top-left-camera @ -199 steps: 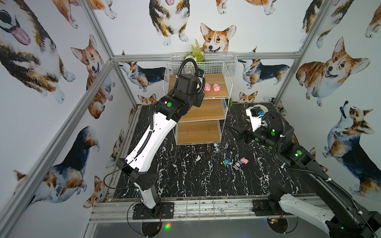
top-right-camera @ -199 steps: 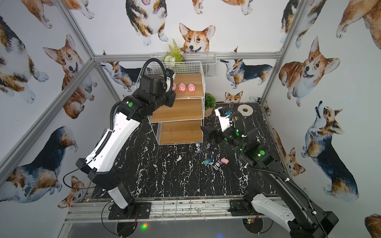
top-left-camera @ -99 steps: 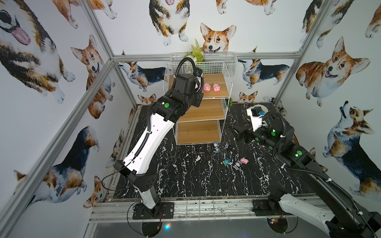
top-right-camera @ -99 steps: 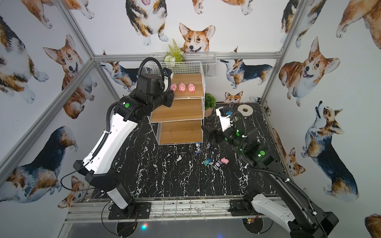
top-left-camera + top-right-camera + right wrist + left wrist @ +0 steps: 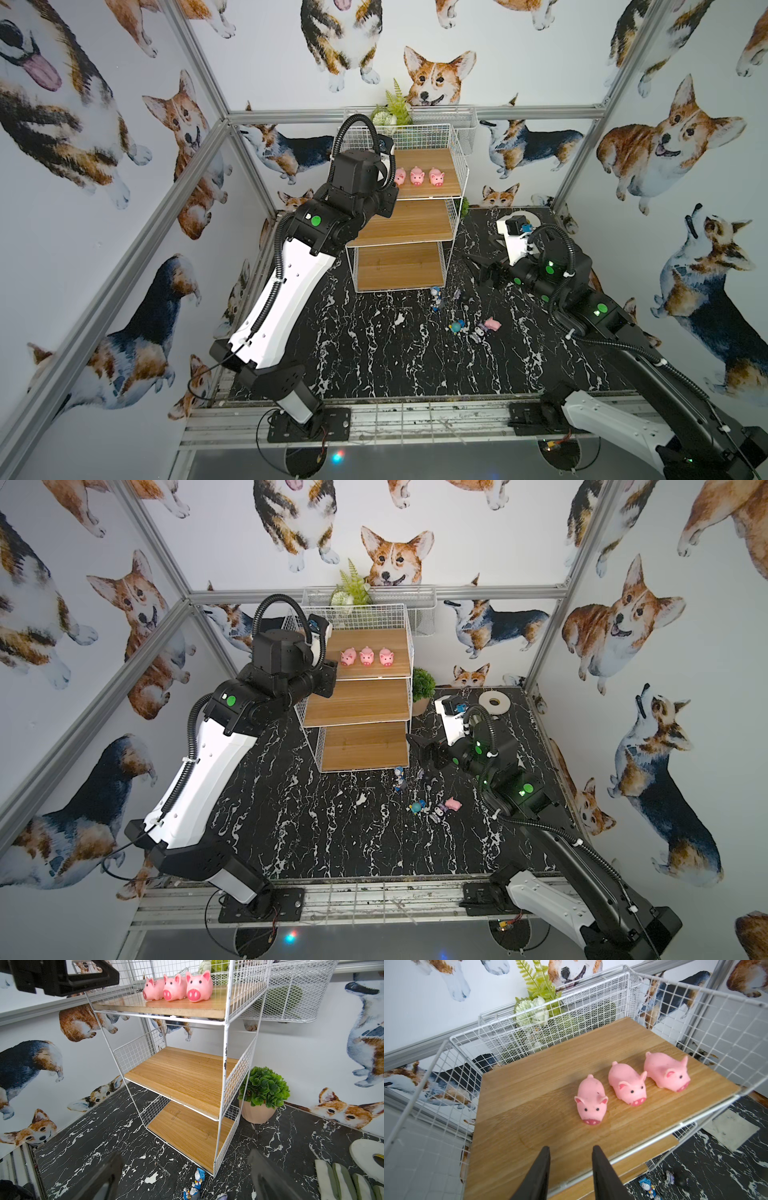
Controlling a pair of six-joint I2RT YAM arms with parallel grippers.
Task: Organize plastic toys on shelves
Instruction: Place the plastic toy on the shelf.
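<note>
Three pink pigs (image 5: pixel 590 1101) (image 5: pixel 628 1084) (image 5: pixel 667 1073) stand in a row on the top shelf (image 5: pixel 424 160), snouts toward the front edge. My left gripper (image 5: pixel 571 1148) hovers over that shelf's front, just short of the nearest pig, open with nothing between its fingers. A fourth pig (image 5: pixel 492 324) lies on the table with a black-and-purple figure (image 5: pixel 480 330) and a blue one (image 5: pixel 456 327). Two blue figures (image 5: pixel 199 1176) lie by the rack's front corner. My right gripper (image 5: pixel 184 1152) hangs wide open and empty above them. The middle shelf (image 5: pixel 407 224) and bottom shelf (image 5: pixel 399 266) are bare.
A potted green plant (image 5: pixel 264 1088) stands right of the rack. A white tape roll (image 5: pixel 493 702) and a white-and-grey glove (image 5: pixel 340 1180) lie at the back right. A wire basket (image 5: pixel 465 124) with a fern hangs behind the rack.
My left gripper has widened its jaws and drawn back from the top shelf, and the leftmost pig now stands free beside the other two. The right arm has barely moved.
</note>
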